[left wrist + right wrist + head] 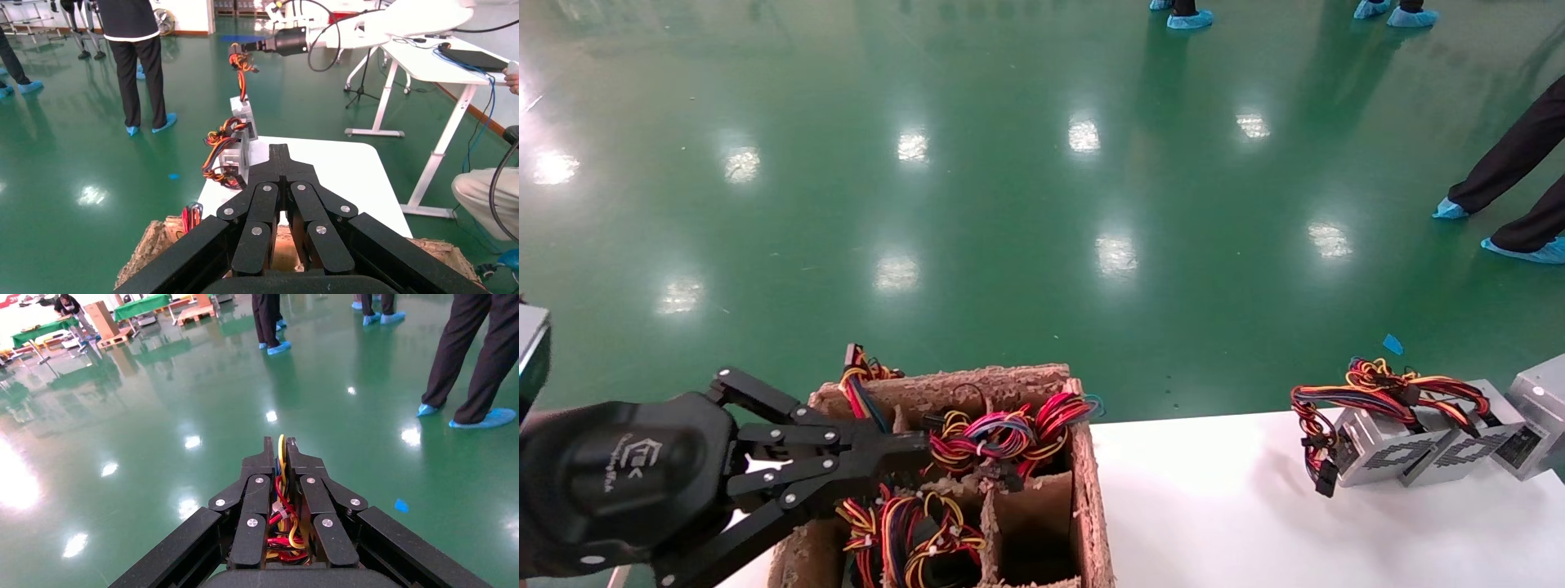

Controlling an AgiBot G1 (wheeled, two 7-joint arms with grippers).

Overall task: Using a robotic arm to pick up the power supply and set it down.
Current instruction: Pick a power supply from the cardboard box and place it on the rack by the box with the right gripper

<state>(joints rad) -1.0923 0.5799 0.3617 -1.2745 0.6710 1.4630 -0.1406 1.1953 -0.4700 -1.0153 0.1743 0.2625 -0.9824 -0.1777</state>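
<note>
**Status: Power Supply Lifted, Placement Pending**

The right end effector [278,454] is pinched on the wire bundle [282,505] of a power supply [242,109], which hangs in the air above the tabletop [1222,506]; set-down remains. Two units [1426,445] already rest on the tabletop. The left end effector [911,445], fingers pressed together, sits over the cardboard crate [1087,490]. Its housing lettering is unreadable.

A small silver-grey metal power supply box [243,109] hangs in the upper middle of the left wrist view, dangling upright by its red, yellow and black wire bundle [242,64], above the white table's far end.
</note>
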